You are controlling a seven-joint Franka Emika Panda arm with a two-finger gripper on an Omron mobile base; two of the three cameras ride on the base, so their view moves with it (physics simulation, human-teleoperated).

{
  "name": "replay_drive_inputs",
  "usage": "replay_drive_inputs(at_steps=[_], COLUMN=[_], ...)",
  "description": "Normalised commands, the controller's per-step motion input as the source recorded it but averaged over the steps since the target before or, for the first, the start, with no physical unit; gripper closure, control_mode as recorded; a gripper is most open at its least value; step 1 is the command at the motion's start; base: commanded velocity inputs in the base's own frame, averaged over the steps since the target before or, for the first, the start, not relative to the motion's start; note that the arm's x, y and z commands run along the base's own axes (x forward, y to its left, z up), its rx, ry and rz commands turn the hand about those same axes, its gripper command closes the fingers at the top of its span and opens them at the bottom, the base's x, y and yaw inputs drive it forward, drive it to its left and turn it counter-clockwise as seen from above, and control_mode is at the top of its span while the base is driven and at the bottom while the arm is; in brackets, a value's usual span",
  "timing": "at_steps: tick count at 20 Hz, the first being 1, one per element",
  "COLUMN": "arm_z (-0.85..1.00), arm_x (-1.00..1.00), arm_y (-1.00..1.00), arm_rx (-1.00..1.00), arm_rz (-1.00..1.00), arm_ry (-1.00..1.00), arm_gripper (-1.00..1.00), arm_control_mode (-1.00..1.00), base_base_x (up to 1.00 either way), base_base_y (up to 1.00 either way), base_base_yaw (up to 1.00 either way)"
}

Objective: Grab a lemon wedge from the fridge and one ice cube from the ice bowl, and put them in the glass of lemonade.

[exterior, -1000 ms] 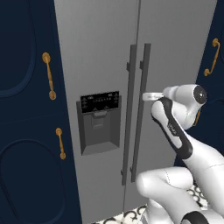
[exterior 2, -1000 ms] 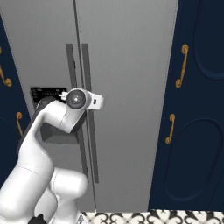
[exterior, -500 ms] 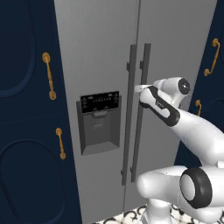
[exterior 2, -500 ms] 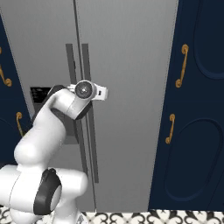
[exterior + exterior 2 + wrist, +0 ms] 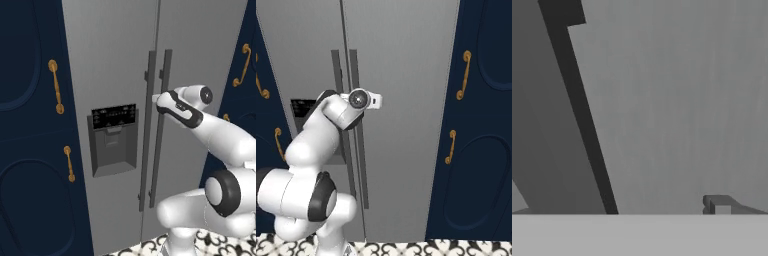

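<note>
With our pincer (image 5: 156, 98) spread wide right at the fridge (image 5: 115, 60), the right door's handle (image 5: 160, 130) just ahead, we should centre it between the fingers before closing.

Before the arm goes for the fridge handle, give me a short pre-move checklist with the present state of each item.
1. Fridge doors shut: ok, both closed, so the lemon wedge cannot be reached yet.
2. Pincer open: ok, jaws stand wide with nothing in them.
3. Pincer at handle height: ok, in the left base view it sits level with the upper part of the right door handle.
4. Handle between the fingers: cannot tell; the hand view shows one fingertip to the side of the dark bar.
5. Contact with the handle: cannot tell from any view.
6. Path free: ok, nothing stands between arm and fridge.
</note>
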Motion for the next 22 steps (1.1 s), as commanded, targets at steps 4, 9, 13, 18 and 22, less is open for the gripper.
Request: replay_drive_inputs(at_steps=[4,9,13,18,22], arm_z=[-0.12,-0.07,0.01,0.01,0.00], arm_x=[0.76,0.43,-0.29,-0.72,-0.82], arm_y=[0.00,0.00,-0.08,-0.37,-0.56], arm_rx=[0.00,0.00,0.00,0.01,0.02], arm_rz=[0.00,0.00,0.00,0.00,0.00], arm_ry=[-0.03,-0.01,0.07,0.08,0.06], arm_gripper=[-1.00,1.00,1.00,1.00,1.00], arm_control_mode=[-1.00,-1.00,-1.00,-1.00,-1.00], base_base_x=[0.00,0.00,0.00,0.00,0.00], base_base_y=[0.00,0.00,0.00,0.00,0.00], base_base_yaw=[0.00,0.00,0.00,0.00,0.00])
